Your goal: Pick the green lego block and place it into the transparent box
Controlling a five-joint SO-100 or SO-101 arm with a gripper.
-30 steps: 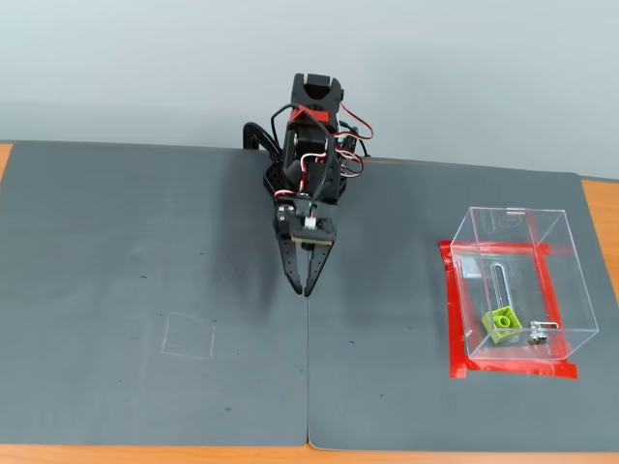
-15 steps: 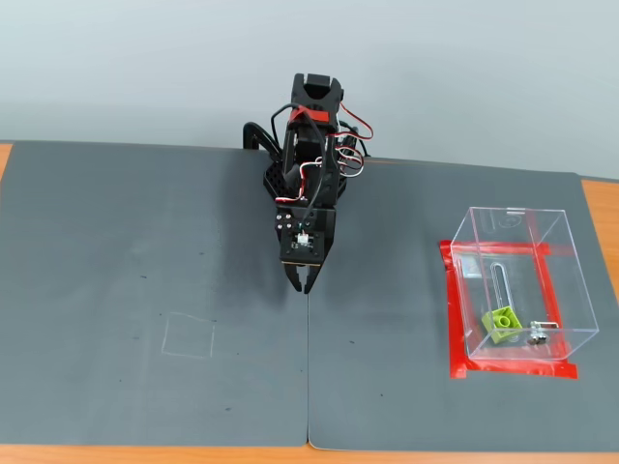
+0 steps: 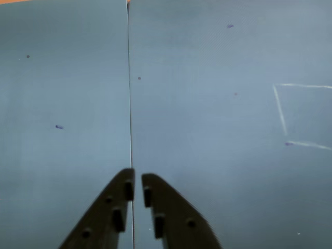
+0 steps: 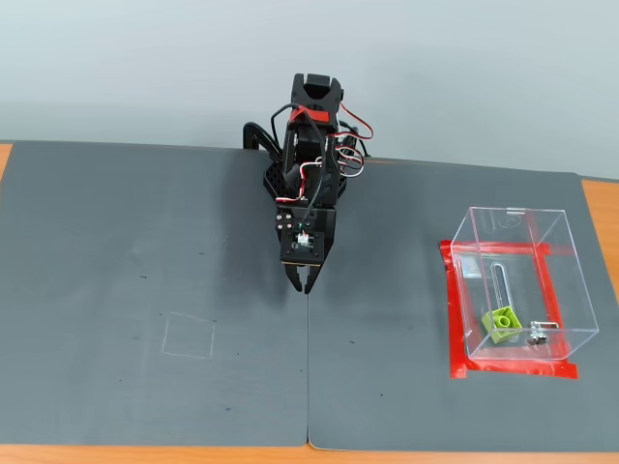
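Claw: gripper [image 4: 302,283] hangs over the mat's middle seam with its tips drawn nearly together and nothing between them; the wrist view [image 3: 136,187] shows only a thin slit and bare mat under it.
Chalk square: faint outline [image 4: 189,336] on the left part of the grey mat [image 4: 116,251] in the fixed view, with nothing on it; a slow or late reset could leave the arm parked above the seam when a new brick is laid there.
Seam: dark joint [image 4: 309,377] runs from below the claw to the near edge; tips dropped low here could catch the mat's edge and lift it.
Green lego block: green lego block [image 4: 501,324] lies inside the box at its near left corner, tilted, beside the small metal latch [image 4: 538,333].
Transparent box: transparent box [image 4: 551,237] stands on red tape [image 4: 455,319] at the right, well apart from the claw.
Task state: by these pictures the placing looks done.
Risk: little remains; a careless sweep rightward could knock the light box off its tape marks, and the brick would shift with it.
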